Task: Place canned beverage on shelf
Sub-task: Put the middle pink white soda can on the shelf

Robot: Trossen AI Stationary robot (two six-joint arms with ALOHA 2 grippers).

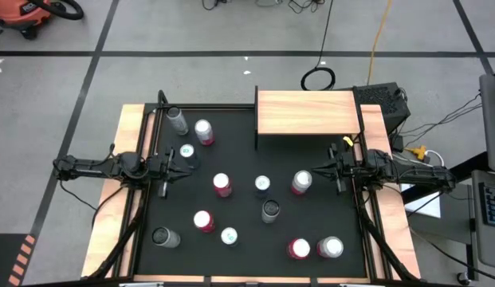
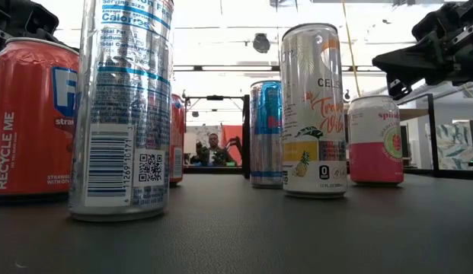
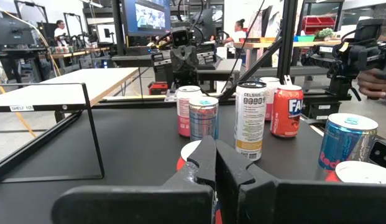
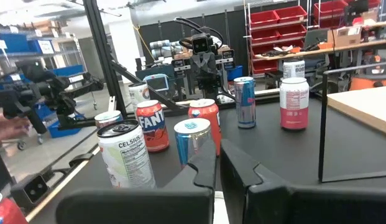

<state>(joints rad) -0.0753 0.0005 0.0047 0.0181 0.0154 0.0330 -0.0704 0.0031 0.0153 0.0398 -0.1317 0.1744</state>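
A black mat [image 1: 239, 255] covers your table, with about a dozen cans standing scattered across it and none yet on the shelf [image 1: 307, 112], which sits at the far edge, toward the right. Your left gripper [image 1: 180, 165] waits at the left side with its fingers pressed together and empty, just beside a teal-topped can [image 1: 186, 151]. Your right gripper [image 1: 320, 171] hangs at the right, equally closed and holding nothing, close to a silver can [image 1: 302, 182]. Watch the spacing: the cans crowd each other, so a wide approach could topple a neighbour. You must also lift clear of the shelf's black frame [image 1: 256, 126], or the can will catch its edge.
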